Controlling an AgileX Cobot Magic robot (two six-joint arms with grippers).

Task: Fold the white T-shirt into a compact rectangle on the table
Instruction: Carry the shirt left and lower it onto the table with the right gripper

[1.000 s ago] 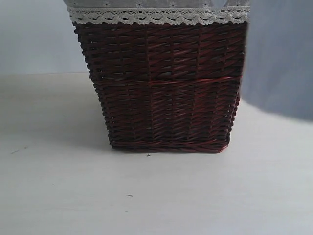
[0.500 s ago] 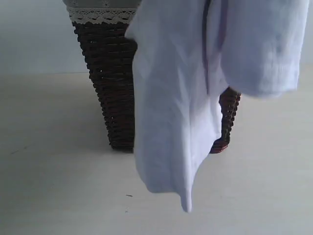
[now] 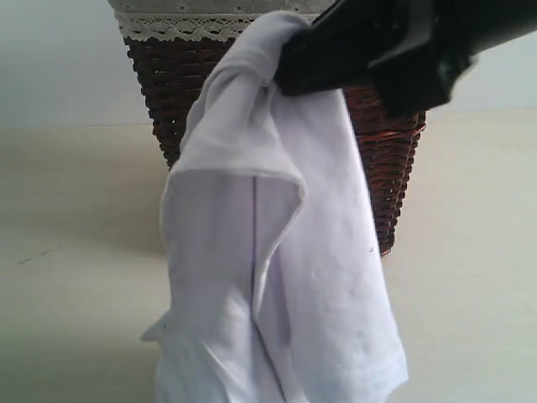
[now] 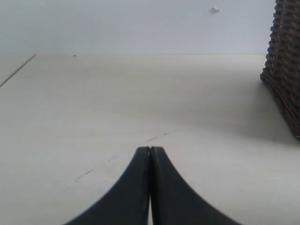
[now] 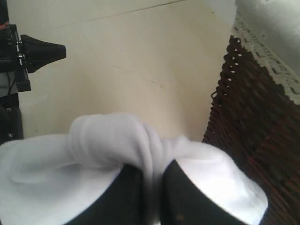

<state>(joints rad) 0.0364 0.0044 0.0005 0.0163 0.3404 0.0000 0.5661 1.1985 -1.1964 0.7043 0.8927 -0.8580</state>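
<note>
The white T-shirt [image 3: 277, 277] hangs bunched in the air in front of the basket, its lower part reaching down past the frame's bottom; no red patch shows. My right gripper [image 3: 285, 71] is shut on a gathered fold at its top, and in the right wrist view the cloth [image 5: 112, 145] bulges over the black fingers [image 5: 180, 197], pinched between them [image 5: 152, 192]. My left gripper [image 4: 150, 151] is shut with nothing in it, low over the cream table [image 4: 93, 108], away from the shirt.
A dark brown wicker basket [image 3: 390, 168] with a lace-trimmed liner [image 3: 168, 25] stands on the table [image 3: 75, 218] behind the hanging shirt; its corner [image 4: 283, 70] shows in the left wrist view. A black arm part [image 5: 28, 51] shows in the right wrist view.
The shirt, a pale blur at the upper right a second ago, came down in front of the basket; it has since swung left and dropped lower, and the right gripper holding it has come into the exterior view.
</note>
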